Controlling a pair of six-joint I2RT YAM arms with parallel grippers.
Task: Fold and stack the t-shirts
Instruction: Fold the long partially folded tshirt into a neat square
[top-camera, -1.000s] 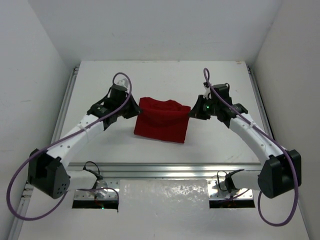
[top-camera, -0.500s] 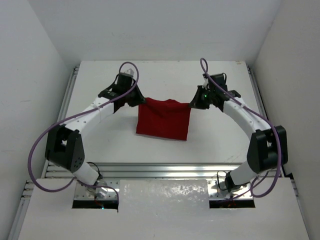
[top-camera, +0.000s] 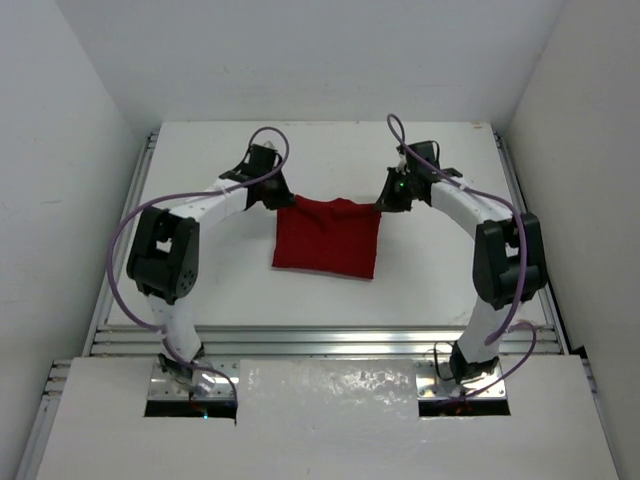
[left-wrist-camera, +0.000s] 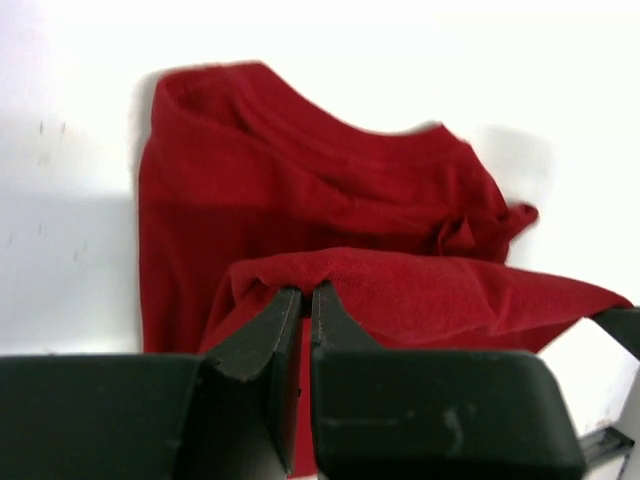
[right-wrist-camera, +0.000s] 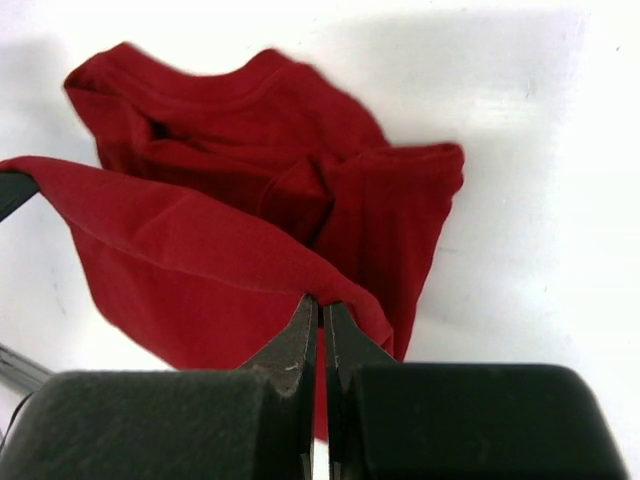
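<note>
The dark red t-shirt (top-camera: 327, 238) is stretched between my two grippers over the middle of the white table, its lower part draped down onto the surface. My left gripper (top-camera: 283, 203) is shut on the shirt's upper left corner; in the left wrist view the fingertips pinch a raised fold of red cloth (left-wrist-camera: 400, 285) at the gripper (left-wrist-camera: 306, 292). My right gripper (top-camera: 381, 205) is shut on the upper right corner; the right wrist view shows the gripper (right-wrist-camera: 320, 302) clamping the taut edge of the shirt (right-wrist-camera: 200, 250), with the collar part lying beyond.
The white table (top-camera: 320, 150) is walled in by white panels on the left, back and right. Metal rails (top-camera: 320, 335) run along the near edge, with both arm bases in front of them. Purple cables loop from each arm.
Both arms have reached further back, carrying the held top edge of the shirt away from the near edge. The shirt now hangs flatter and more squared.
</note>
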